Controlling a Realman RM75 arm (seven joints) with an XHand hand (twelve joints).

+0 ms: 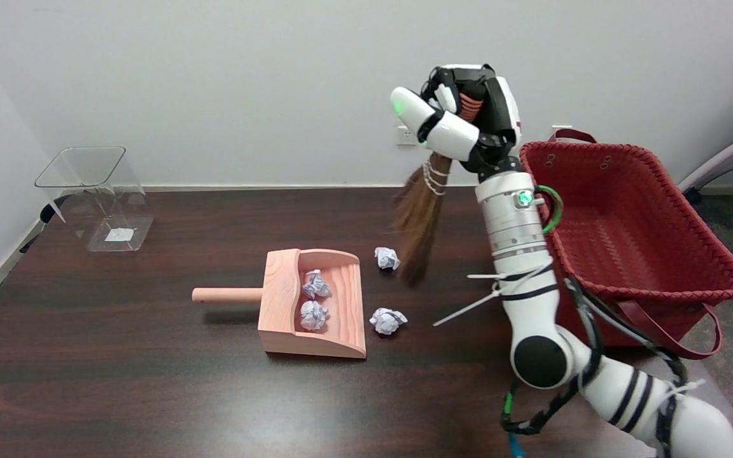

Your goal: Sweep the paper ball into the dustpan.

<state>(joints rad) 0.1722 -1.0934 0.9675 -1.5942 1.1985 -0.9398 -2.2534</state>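
Note:
My right hand is raised above the table's far side and grips the handle of a small brown broom. The bristles hang down and are blurred, their tips just right of a crumpled paper ball. A second loose paper ball lies on the table nearer to me. Both sit just off the open right side of a wooden dustpan, whose round handle points left. Inside the pan lie two paper balls.
A red woven basket stands at the table's right edge, close behind my forearm. A clear plastic container sits at the far left corner. The table is dark wood; a white wall runs behind it.

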